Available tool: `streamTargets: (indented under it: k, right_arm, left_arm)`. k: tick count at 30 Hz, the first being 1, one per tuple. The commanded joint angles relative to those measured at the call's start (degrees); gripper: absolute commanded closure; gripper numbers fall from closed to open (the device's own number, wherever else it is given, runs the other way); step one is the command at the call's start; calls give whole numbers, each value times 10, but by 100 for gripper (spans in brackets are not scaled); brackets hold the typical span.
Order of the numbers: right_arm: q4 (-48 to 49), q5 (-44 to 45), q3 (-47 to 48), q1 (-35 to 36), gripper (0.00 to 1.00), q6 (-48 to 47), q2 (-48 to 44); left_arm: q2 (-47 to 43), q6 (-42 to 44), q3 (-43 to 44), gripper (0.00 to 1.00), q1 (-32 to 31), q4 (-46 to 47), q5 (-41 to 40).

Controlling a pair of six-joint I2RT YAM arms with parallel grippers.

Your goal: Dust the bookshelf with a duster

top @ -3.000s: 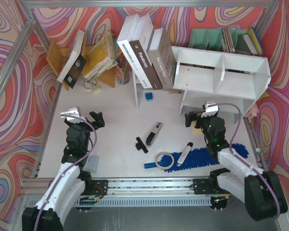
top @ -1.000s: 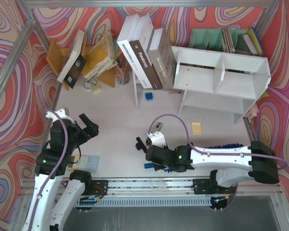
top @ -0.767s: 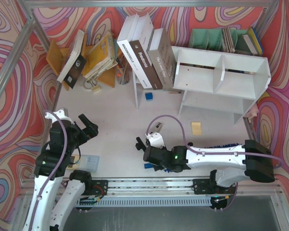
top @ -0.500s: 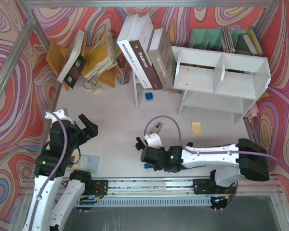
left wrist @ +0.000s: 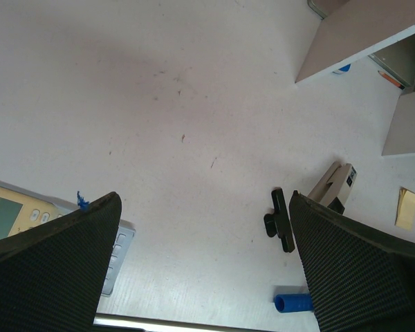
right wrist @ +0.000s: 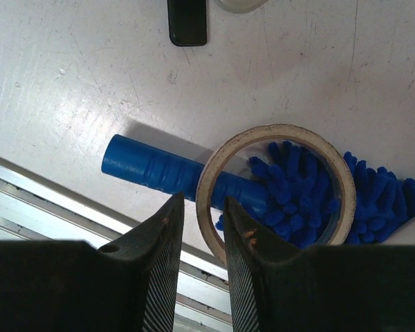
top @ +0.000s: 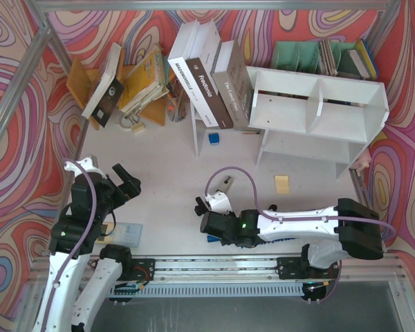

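At the near edge of the table [top: 166, 173], about 6 o'clock in the top view, the right gripper [right wrist: 202, 207] hangs low over the duster [right wrist: 149, 169]. The duster lies flat just beside the aluminium rail [right wrist: 41, 200]. The gripper's fingers [right wrist: 159, 256] stand a narrow gap apart. They straddle the rim of a roll of tape [right wrist: 280, 130] where that ring rests across the duster's blue handle. The shaggy head shows through the ring and past it toward 3 o'clock. Neither finger is seen pressing on the rim or the handle, so no grip shows.

At 8 o'clock the left gripper [left wrist: 204, 228] is held up off the table, its fingers spread wide with nothing between them. A calculator [left wrist: 7, 214] lies below it.

Beyond the duster's handle, toward 12 o'clock, lie a black clip-like piece [left wrist: 280, 220] and a slim grey-and-black tool [left wrist: 335, 185]. A yellow sticky note [top: 282, 183] lies farther on toward 1 o'clock.

The bookshelf [top: 318, 104] stands at 1 to 2 o'clock, well apart from the duster, with books [top: 207, 76] leaning just beside its left end.
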Motion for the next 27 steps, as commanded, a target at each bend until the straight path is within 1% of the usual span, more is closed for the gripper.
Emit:
streamTargets:
  k: [1,12,27]
  right_arm:
    - [-21,10,10,5,66,10,9]
    - [-17,7,15,6,70,9,22]
    - [-22,10,25,5,78,8,22]
  left_arm:
    - [-4,0,-5,2,-3,-8,-6]
    - [-4,-1,-6,2,-3,-8,-6]
    - [-5,-2,-7,2,-3,-8,-10]
